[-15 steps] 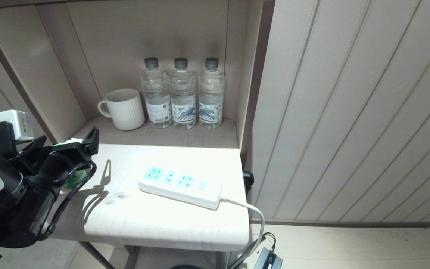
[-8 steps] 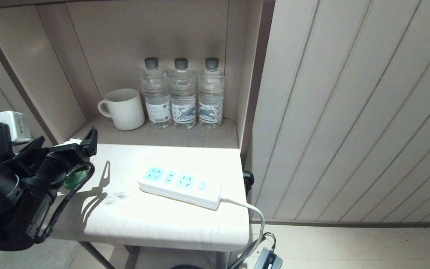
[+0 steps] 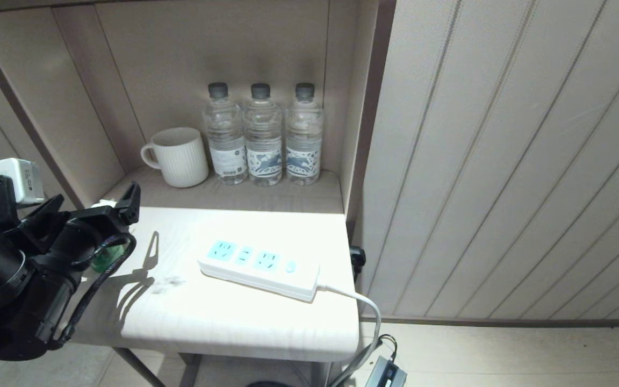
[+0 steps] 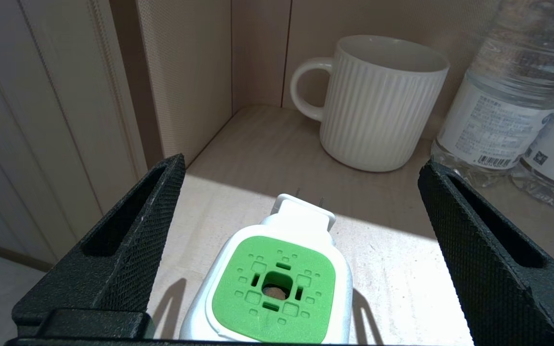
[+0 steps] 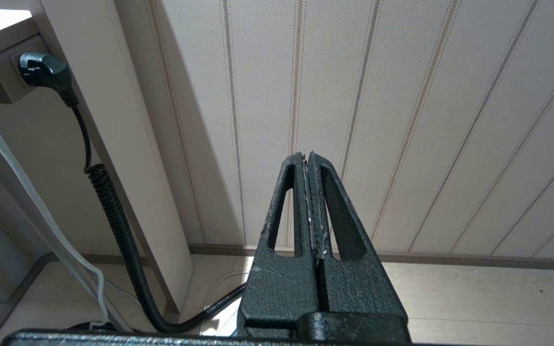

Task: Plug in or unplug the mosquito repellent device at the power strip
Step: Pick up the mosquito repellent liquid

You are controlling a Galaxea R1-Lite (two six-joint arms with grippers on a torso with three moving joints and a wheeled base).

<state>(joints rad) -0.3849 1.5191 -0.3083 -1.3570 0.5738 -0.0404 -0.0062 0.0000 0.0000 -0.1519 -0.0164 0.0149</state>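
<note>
The mosquito repellent device [image 4: 272,288] stands upright near the table's left edge, with a white head, a green top face and its plug prongs facing the mug. In the head view only its green bottle [image 3: 106,260] and a bit of its white head peek out under my left gripper [image 3: 94,207]. That gripper [image 4: 303,166] is open wide, one finger on each side of the device, neither touching it. The white power strip [image 3: 258,269] with light-blue sockets lies to the right, apart from the device, with nothing plugged into it. My right gripper [image 5: 307,156] is shut on nothing, low beside the table, facing the wall.
A white ribbed mug [image 3: 179,157] and three clear water bottles [image 3: 261,137] stand on the recessed shelf behind the table [image 3: 223,328]. The strip's white cord [image 3: 366,309] hangs off the right edge. A black plug with a coiled cable [image 5: 46,69] sits in a side socket.
My left arm has eased very slightly to the left, its jaws still wide around the device. Nothing else has moved.
</note>
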